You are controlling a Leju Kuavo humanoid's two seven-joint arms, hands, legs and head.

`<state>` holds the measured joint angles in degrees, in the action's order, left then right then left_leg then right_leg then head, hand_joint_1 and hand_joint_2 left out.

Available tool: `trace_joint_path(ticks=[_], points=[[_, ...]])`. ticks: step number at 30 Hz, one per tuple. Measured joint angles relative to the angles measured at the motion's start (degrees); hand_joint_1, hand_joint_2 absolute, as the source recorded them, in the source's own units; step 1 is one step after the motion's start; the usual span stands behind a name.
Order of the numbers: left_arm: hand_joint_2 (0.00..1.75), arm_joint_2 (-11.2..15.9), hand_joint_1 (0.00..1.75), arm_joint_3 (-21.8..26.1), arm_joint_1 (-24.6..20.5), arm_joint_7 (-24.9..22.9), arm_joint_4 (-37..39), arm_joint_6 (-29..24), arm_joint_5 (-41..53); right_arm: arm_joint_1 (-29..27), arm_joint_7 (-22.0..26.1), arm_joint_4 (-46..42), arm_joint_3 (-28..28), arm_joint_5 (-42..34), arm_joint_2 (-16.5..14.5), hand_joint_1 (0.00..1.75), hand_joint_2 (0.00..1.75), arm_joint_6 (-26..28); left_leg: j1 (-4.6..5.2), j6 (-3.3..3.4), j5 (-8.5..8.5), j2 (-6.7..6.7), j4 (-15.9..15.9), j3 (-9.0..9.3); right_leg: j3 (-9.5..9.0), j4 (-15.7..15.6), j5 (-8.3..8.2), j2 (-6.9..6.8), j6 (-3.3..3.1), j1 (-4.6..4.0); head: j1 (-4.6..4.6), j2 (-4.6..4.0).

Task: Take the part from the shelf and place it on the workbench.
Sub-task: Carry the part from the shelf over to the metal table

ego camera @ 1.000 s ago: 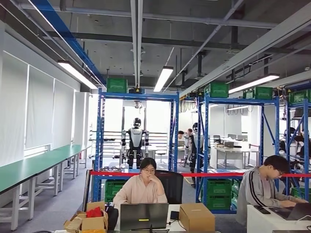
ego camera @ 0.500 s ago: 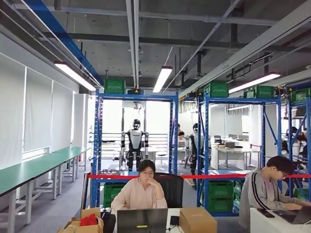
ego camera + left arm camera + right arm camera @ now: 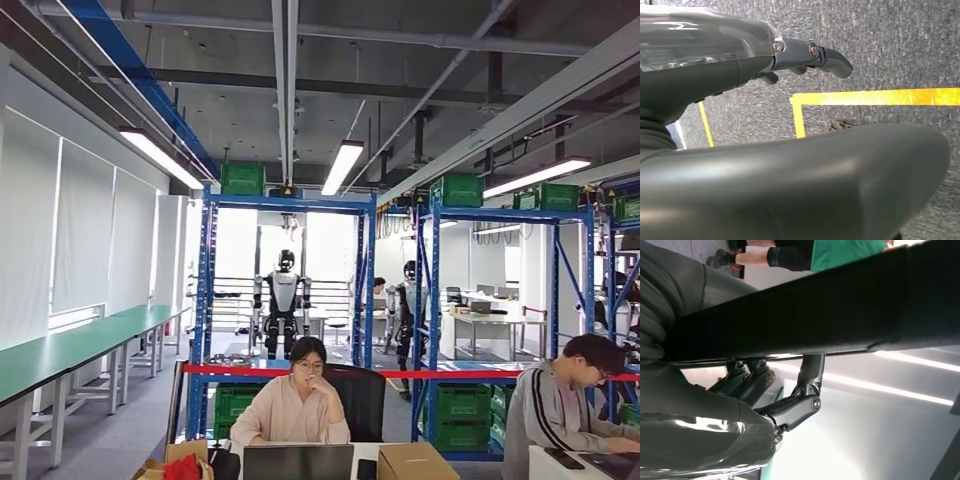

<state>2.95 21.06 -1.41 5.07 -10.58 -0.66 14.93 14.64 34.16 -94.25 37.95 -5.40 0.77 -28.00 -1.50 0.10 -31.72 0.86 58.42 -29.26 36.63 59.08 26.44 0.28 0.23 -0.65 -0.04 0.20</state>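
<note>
Since the earlier pictures my whole head view has slid a little, so the camera has moved and not the room. Fingers [image 3: 828, 54] of my left hand [image 3: 753, 65] lie stretched out, apart from the broad thumb [image 3: 810, 185], with nothing between them, over grey floor [image 3: 885, 45] marked by a corner of yellow tape [image 3: 866, 97]. On my right hand [image 3: 734, 425] the fingers [image 3: 798, 407] are bent, one tip reaching up to a thick dark bar that crosses the wrist view; I cannot tell whether they hold anything. Farther out, a person [image 3: 296, 410] sits facing me behind a laptop [image 3: 298, 462], with a cardboard box [image 3: 415, 462] just beside it, and a second person [image 3: 562, 410] sits at the right, bent over a white desk. Behind them a red tape [image 3: 423, 373] runs across in front of the blue shelf [image 3: 205, 300], well apart from both my hands. On its lower board lie small parts [image 3: 224, 357], too small for me to tell which way any of them points or how its long axis runs. Green crates [image 3: 243, 179] stand on top of the shelf, another robot [image 3: 284, 300] stands beyond it, and long green-topped benches [image 3: 75, 345] run along the left wall.
</note>
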Motion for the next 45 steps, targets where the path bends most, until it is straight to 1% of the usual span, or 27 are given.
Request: trace_joint_path(ticks=[2,4,5,7,8,9,10,12,14,18,20,23,24,25,26,27,28,29,32,34,35,38,39,40,41,43,45], points=[[1.75,0.0,0.00,0.1,0.0,0.0,0.0,0.0,0.1,0.0,0.0,-0.1,0.0,0.0,0.0,1.75,1.75,-0.1,0.01,-0.55,-0.16,-0.02,0.0,0.56,-0.71,-0.6,0.02,0.02,-0.77,0.00,0.02,0.00],[1.75,-0.1,0.00,0.1,-0.2,0.0,0.0,0.1,0.3,0.1,0.0,-0.2,0.0,0.0,-0.1,1.75,1.75,-0.1,0.04,-0.74,-0.60,-0.15,2.3,-0.07,-2.07,-1.4,0.27,-0.09,-1.37,0.26,0.02,-0.01],[1.75,-0.1,0.00,0.2,-0.3,0.0,0.0,0.1,0.4,0.2,0.1,-0.3,0.0,0.1,-0.1,1.75,1.75,-0.2,0.04,-0.82,-1.43,-0.21,5.1,-1.59,-2.67,-1.7,0.45,-0.16,-1.58,0.36,0.02,-0.01],[1.75,-0.1,0.00,0.3,-0.4,0.0,0.0,0.2,0.7,0.2,0.1,-0.3,0.0,0.2,-0.1,1.75,1.75,-0.2,0.04,-1.16,-4.11,-0.26,12.2,-6.23,-3.36,-1.8,1.12,-0.22,-1.89,0.30,0.02,-0.01],[1.75,-0.1,0.00,0.3,-0.3,0.0,0.0,0.2,0.8,0.1,0.1,-0.3,0.0,0.3,-0.1,1.75,1.75,-0.2,0.04,-1.34,-5.19,-0.27,14.7,-8.31,-3.74,-1.8,1.53,-0.16,-1.92,0.26,0.02,-0.01],[1.75,-0.1,0.00,0.4,-0.2,0.0,0.0,0.2,0.8,0.0,0.1,-0.3,0.0,0.3,-0.1,1.75,1.75,-0.2,0.03,-1.46,-5.28,-0.29,15.5,-9.61,-4.25,-1.8,1.98,-0.09,-1.91,0.24,0.02,-0.01],[1.75,-0.1,0.00,0.4,-0.1,0.0,0.0,0.2,0.9,-0.1,0.1,-0.4,0.0,0.4,-0.1,1.75,1.75,-0.2,-0.01,-1.52,-4.06,-0.31,14.4,-9.96,-4.92,-1.8,2.50,-0.02,-1.83,0.24,0.02,-0.01],[1.75,-0.1,0.00,0.4,-0.1,0.1,0.0,0.2,0.9,-0.1,0.1,-0.5,0.0,0.5,-0.1,1.75,1.75,-0.3,-0.09,-1.48,1.38,-0.43,7.9,-8.64,-6.55,-1.7,3.77,-0.01,-1.44,0.27,0.02,-0.01],[1.75,-0.1,0.00,0.5,-0.1,0.1,0.0,0.2,1.0,0.0,0.0,-0.8,0.0,0.6,-0.1,1.75,1.75,-0.4,0.09,-1.06,4.61,-0.64,2.8,-7.55,-7.53,-1.5,4.90,-0.04,-0.78,0.16,0.02,0.00],[1.75,-0.2,0.00,1.0,-0.1,0.2,-0.1,0.2,1.3,0.5,0.0,-1.9,0.2,0.6,-0.1,1.75,1.75,-0.8,0.29,0.43,4.42,-0.60,1.7,-6.91,-7.82,-0.8,5.89,-0.07,0.40,0.13,0.01,0.01],[1.75,-0.2,0.00,1.1,-0.2,0.3,-0.1,0.2,1.4,1.1,-0.1,-2.2,0.2,0.7,-0.1,1.75,1.75,-0.9,0.03,0.95,4.07,-0.56,1.4,-5.93,-5.97,3.3,7.01,-0.10,1.01,0.31,-0.01,0.02],[1.75,-0.2,0.00,1.3,-0.4,0.3,-0.1,0.2,1.8,1.8,-0.4,-2.2,0.3,0.7,-0.1,1.75,1.75,-1.1,0.04,1.32,3.28,-0.52,1.2,-5.02,0.92,13.9,10.89,-0.13,1.75,0.65,0.00,0.01],[1.75,-0.2,0.00,1.3,-0.4,0.3,-0.1,0.2,1.9,2.1,-0.7,-2.1,0.3,0.7,-0.1,1.75,1.75,-1.2,0.07,1.30,2.97,-0.47,1.2,-4.71,2.61,15.5,11.06,-0.13,1.78,0.67,0.00,0.00],[1.75,-0.2,0.00,1.3,-0.4,0.4,-0.1,0.2,2.1,2.6,-1.1,-1.9,0.4,0.8,-0.1,1.75,1.75,-1.3,0.14,1.28,2.65,-0.41,1.2,-4.33,3.28,14.9,9.91,-0.13,1.67,0.65,0.00,-0.01],[1.75,-0.2,0.00,1.4,-0.4,0.5,-0.1,0.3,2.3,3.4,-1.6,-1.6,0.5,0.9,-0.1,1.75,1.75,-1.3,0.23,1.25,2.33,-0.34,1.2,-3.89,2.92,12.3,7.48,-0.11,1.39,0.57,0.00,-0.01],[1.75,-0.2,0.00,1.4,-0.5,0.6,-0.1,0.4,2.6,4.4,-2.3,-1.2,0.6,1.0,-0.1,1.75,1.75,-1.1,0.31,1.20,2.01,-0.29,1.2,-3.43,1.89,8.3,4.39,-0.09,0.90,0.38,0.00,-0.01],[1.75,-0.3,0.00,1.4,-0.5,0.7,-0.1,0.5,3.1,5.7,-3.1,-0.4,0.8,1.2,-0.1,1.75,1.75,-0.7,0.35,1.13,1.77,-0.26,1.0,-3.04,0.83,4.8,2.29,-0.05,0.34,0.15,0.01,-0.01],[1.75,-0.4,0.00,1.4,-0.6,0.8,-0.1,0.7,3.5,7.3,-4.0,0.6,0.9,1.6,-0.1,1.75,1.75,0.0,0.31,0.95,1.61,-0.25,0.9,-2.81,-0.05,2.2,1.02,0.00,-0.30,-0.10,0.01,0.01],[1.75,-0.5,0.00,1.4,-0.9,1.2,-0.1,1.2,5.2,12.9,-6.3,5.9,0.8,3.9,-0.4,1.75,1.75,3.4,0.25,-0.04,1.77,-0.34,0.6,-2.35,-1.15,-0.4,0.45,0.00,-1.46,-0.45,0.03,0.04],[1.75,-0.6,0.00,1.4,-1.1,1.5,-0.1,1.6,6.4,17.5,-7.4,10.9,0.4,6.5,-1.0,1.75,1.75,6.5,0.34,-0.41,1.34,-0.48,1.4,-2.30,-2.06,-1.6,-0.02,-0.16,-1.74,-0.16,0.03,0.03],[1.75,-0.6,0.00,1.3,-1.3,1.6,-0.1,1.8,7.0,20.1,-7.9,13.8,0.0,8.0,-1.4,1.75,1.75,8.1,0.32,-0.54,0.35,-0.50,2.9,-2.98,-2.43,-2.0,-0.16,-0.24,-1.82,0.02,0.02,0.03],[1.75,-0.7,0.00,1.3,-1.8,1.9,-0.1,2.2,8.6,26.6,-8.7,23.6,-1.3,11.9,-2.7,1.75,1.75,12.2,0.19,-1.09,-4.09,-0.51,12.4,-8.34,-2.66,-2.2,-0.12,-0.34,-1.88,0.14,0.01,0.01],[1.75,-0.7,0.00,1.3,-1.7,1.9,-0.1,2.3,8.9,28.2,-9.0,26.7,-1.7,13.3,-3.0,1.75,1.75,13.4,0.12,-1.26,-4.53,-0.52,14.5,-9.88,-2.67,-2.2,-0.05,-0.35,-1.85,0.15,0.01,0.00],[1.75,-0.7,0.00,1.3,-1.7,1.9,-0.1,2.4,9.2,29.7,-9.4,29.8,-2.1,15.1,-3.3,1.75,1.75,14.9,0.01,-1.50,-3.76,-0.53,14.8,-10.55,-2.71,-2.1,0.05,-0.33,-1.75,0.21,0.01,-0.01],[1.75,-0.7,0.00,1.3,-1.7,1.8,-0.1,2.5,9.5,31.1,-9.8,32.6,-2.4,17.4,-3.6,1.75,1.75,16.7,-0.17,-1.73,-1.80,-0.55,12.7,-10.19,-2.75,-1.9,0.23,-0.31,-1.59,0.33,0.01,-0.01],[1.75,-0.8,0.00,1.3,-1.8,1.6,-0.1,2.6,10.0,33.7,-10.7,37.2,-2.8,22.9,-4.0,1.75,1.75,21.3,-0.47,-2.20,2.72,-0.60,5.7,-8.02,-2.77,-1.2,0.78,-0.30,-1.03,0.54,0.01,-0.01],[1.75,-1.0,0.00,1.5,-1.9,1.3,-0.1,2.6,10.2,35.6,-12.5,40.3,-3.3,29.3,-4.2,1.75,1.75,26.4,-0.28,-1.57,4.29,-0.63,1.8,-6.83,-2.37,-0.4,1.25,-0.32,-0.44,0.51,0.01,-0.01]])
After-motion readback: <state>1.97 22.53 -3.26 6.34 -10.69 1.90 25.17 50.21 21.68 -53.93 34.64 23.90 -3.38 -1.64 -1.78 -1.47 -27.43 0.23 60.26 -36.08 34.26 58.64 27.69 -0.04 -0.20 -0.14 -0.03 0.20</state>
